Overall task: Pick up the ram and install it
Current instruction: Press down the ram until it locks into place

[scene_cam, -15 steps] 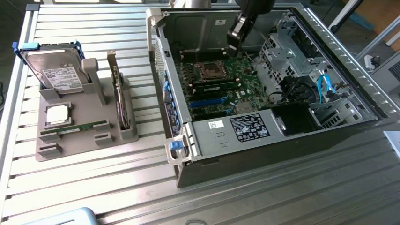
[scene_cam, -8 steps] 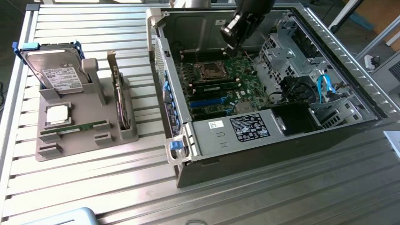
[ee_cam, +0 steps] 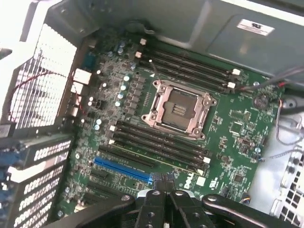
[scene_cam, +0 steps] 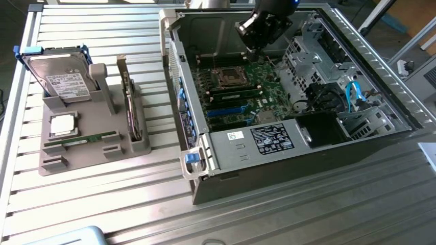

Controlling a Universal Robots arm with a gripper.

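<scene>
The ram, a narrow green stick, lies flat in the grey holder at the exterior view's left, far from my gripper. My gripper hangs inside the open computer case, above the motherboard near the case's far wall. In the wrist view its black fingers are pressed together, and my gripper is shut with nothing between them. Below it are the empty processor socket and rows of black memory slots. A thin green stick appears seated in one slot beside the socket.
The holder also carries a hard drive, a square silver processor chip and an upright expansion card. Inside the case are a drive cage, blue cables and a silver-grey power supply box. Everything stands on a slatted metal table.
</scene>
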